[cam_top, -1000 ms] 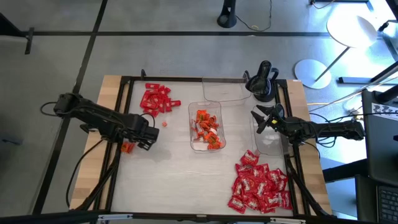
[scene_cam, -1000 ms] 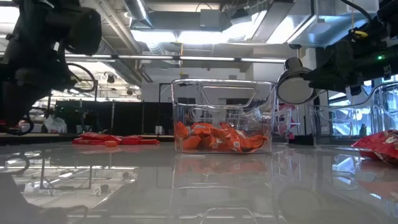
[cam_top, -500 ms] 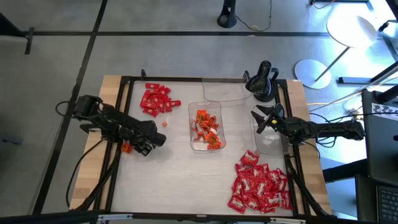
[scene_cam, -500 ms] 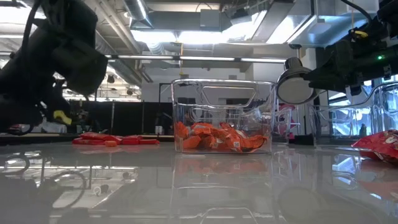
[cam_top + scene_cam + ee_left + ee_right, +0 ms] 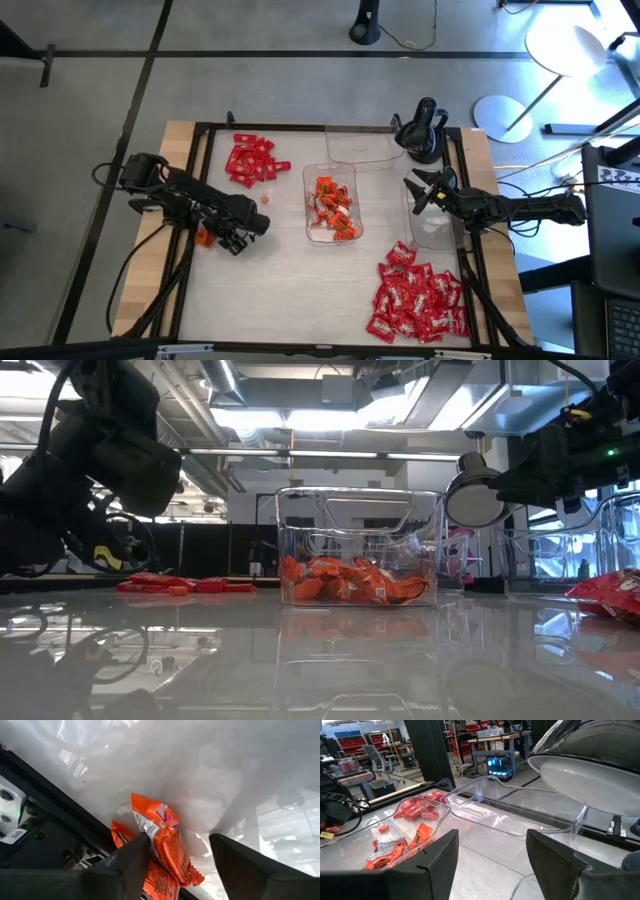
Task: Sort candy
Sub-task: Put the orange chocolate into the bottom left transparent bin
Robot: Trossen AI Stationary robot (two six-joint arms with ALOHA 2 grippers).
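Observation:
Two orange candy pieces lie overlapping on the table beside the black frame rail, at the table's left. My left gripper points down at them, open, one finger on either side. Red candy is piled at the far left, and one loose orange piece lies near it. More orange candy fills a clear tray in the middle. Red candy with white marks is heaped at the near right. My right gripper waits open, held level at the right. My left gripper comes slanting down from above. One finger stands right at the upper orange candy's side edge, and I cannot tell whether it touches. The other finger is clear of the candy. The upper piece lies partly on the other.
Empty clear trays stand at the far middle and under the right arm. A black stand sits at the far right. The black frame rail runs along the table's left side. Bare tabletop lies in the near middle.
My left gripper has sunk toward the orange candy at the table's left, leaning a little toward the right edge and rolling about its wrist. The candy and my right arm have kept still.

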